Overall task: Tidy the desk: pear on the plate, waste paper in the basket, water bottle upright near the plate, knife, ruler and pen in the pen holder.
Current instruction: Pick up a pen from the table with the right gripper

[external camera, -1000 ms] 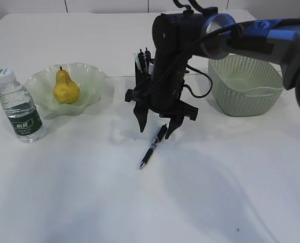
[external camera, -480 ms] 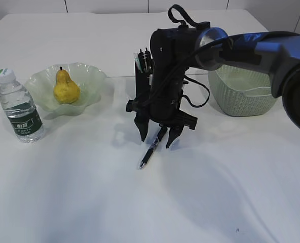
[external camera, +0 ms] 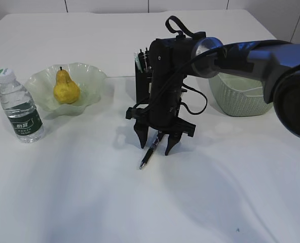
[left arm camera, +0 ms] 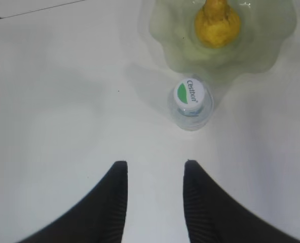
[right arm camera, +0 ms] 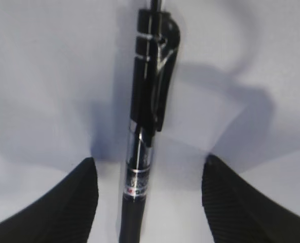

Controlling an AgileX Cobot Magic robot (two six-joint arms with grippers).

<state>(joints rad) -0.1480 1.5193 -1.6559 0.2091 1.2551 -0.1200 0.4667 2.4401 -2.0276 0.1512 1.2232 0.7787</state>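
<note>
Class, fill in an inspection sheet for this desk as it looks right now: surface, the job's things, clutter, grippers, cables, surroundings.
Surface: white desk, bare in front.
Job's things: pear on plate; water bottle upright beside plate; pen lying flat; pen holder with items inside; basket at right.
Clutter: nothing seen.
Grippers: right gripper open, straddling the pen; left gripper open, empty.
Cables: black cable looped on right arm.
Surroundings: pale wall panels behind.

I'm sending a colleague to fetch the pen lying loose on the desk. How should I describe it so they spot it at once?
On the white desk, find the black pen holder near the middle. In front of it the pen lies flat between the open fingers of the right gripper. It is black, with a pocket clip and clear barrel section, the only pen outside the holder.
</note>
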